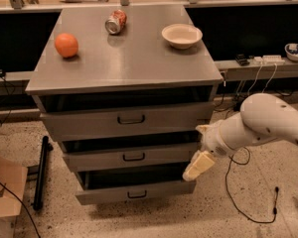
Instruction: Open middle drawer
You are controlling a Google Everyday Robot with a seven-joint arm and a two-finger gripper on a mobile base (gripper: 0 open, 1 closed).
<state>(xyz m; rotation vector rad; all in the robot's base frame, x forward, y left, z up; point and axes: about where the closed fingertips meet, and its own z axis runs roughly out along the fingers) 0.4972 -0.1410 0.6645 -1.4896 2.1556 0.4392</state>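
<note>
A grey metal cabinet has three drawers. The middle drawer (131, 157) has a medium-height front panel and a small dark loop handle (133, 157) at its centre. It sits between the top drawer (129, 120) and the bottom drawer (134, 192). My gripper (198, 165), with pale yellow fingers, hangs at the end of the white arm (263, 125) by the right end of the middle drawer's front. It is to the right of the handle and holds nothing that I can see.
On the cabinet top (124, 63) lie an orange (66, 45), a tipped can (115, 22) and a white bowl (182, 35). A black bar (39, 175) and a cardboard box (5, 190) sit on the floor at left. A cable (238, 202) trails on the floor at right.
</note>
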